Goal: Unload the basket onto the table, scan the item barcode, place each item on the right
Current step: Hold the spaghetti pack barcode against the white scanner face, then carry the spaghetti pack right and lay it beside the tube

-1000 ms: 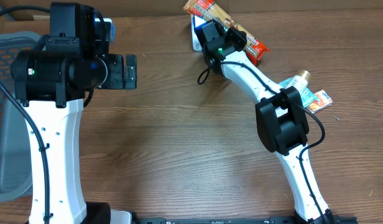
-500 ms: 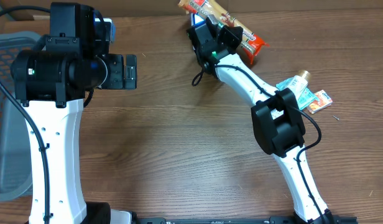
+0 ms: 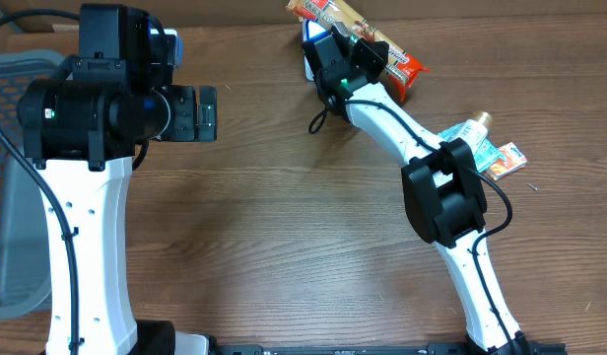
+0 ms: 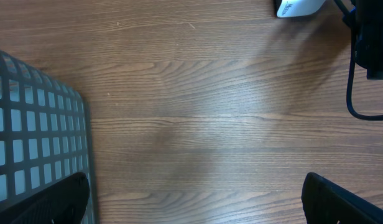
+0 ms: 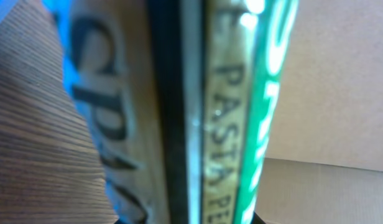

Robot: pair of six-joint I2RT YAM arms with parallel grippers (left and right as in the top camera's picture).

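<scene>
Writing: we are reading "PASTA PE" in dark letters down a pale gold strip on the pasta packet [image 5: 222, 112], which is filling the right wrist view edge-on. Large dark letters "SPA" are running down its tan face beside a blue patch. White letters on the green band are blurring too much for us to read.
Packet position: from overhead we are seeing the pasta packet [image 3: 397, 67] held slantwise above the far edge of the counter [image 3: 284, 227], with its orange-red end sticking out to the right past the hand.
Right hand: the right hand [image 3: 351, 51] is gripping the packet around its middle, jaws drawn in close.
Left hand: the left hand [image 4: 194, 198] is hovering well apart from the packet, spread wide over bare wood.
White and blue item: it [image 3: 308, 44] is lying just left of the right hand, partly hidden by it.
Basket: a grey mesh basket [image 3: 8, 148] is sitting at the counter's left edge.
Other goods: a tube [image 3: 471, 128] and an orange and blue sachet [image 3: 503, 158] are lying near the right arm, apart from the packet.
</scene>
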